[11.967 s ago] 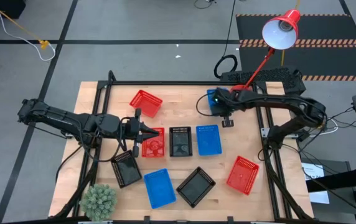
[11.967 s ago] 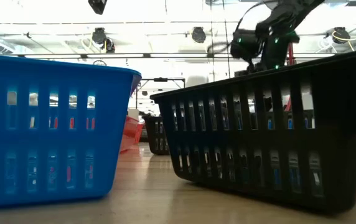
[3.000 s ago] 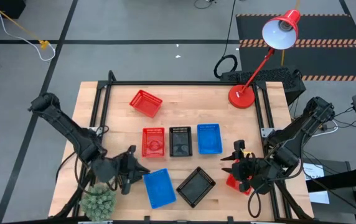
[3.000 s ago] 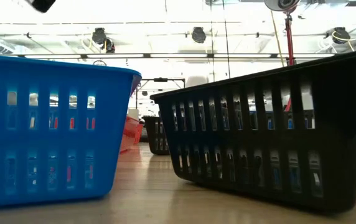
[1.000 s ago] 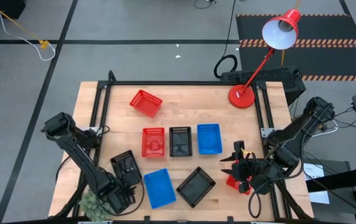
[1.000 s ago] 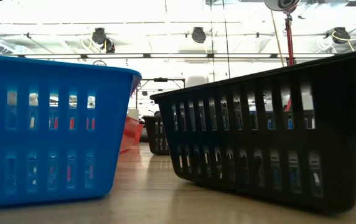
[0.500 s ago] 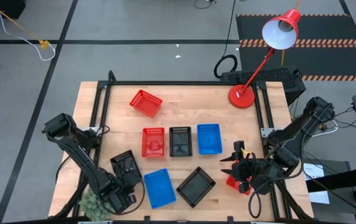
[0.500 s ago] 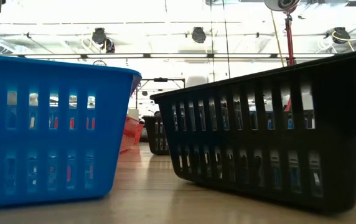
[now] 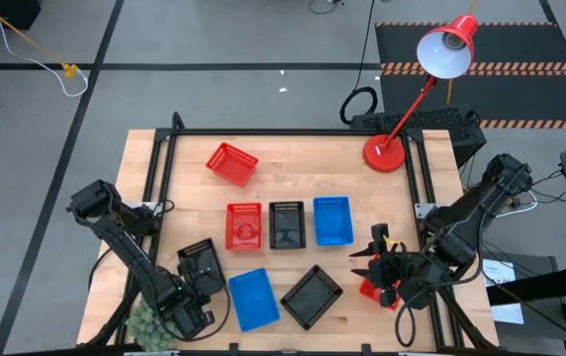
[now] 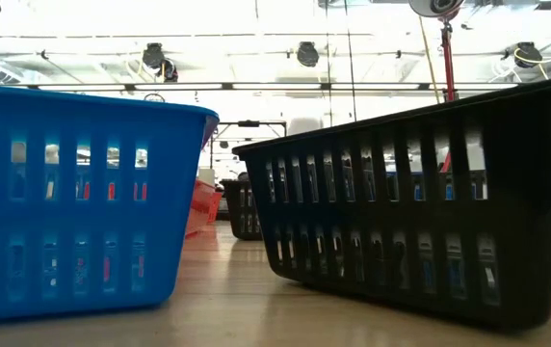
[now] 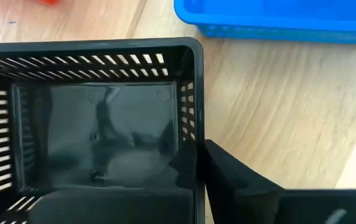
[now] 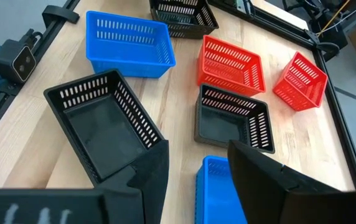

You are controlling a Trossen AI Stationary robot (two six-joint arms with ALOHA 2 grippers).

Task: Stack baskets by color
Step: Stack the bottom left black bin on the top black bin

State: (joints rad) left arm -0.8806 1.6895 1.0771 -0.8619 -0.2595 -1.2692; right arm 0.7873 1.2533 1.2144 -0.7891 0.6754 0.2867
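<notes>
Crowding black basket point(image 9: 202, 266): plant point(image 9: 154, 318), blue basket point(image 9: 254, 298).

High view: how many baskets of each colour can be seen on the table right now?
red baskets: 3
black baskets: 3
blue baskets: 2 seen apart; whether another is nested inside one cannot be told
total: 8

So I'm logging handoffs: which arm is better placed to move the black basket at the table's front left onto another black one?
Left. Its gripper has its jaws shut on the wall of the black basket there. The right gripper hovers open over the red basket at the front right.
</notes>
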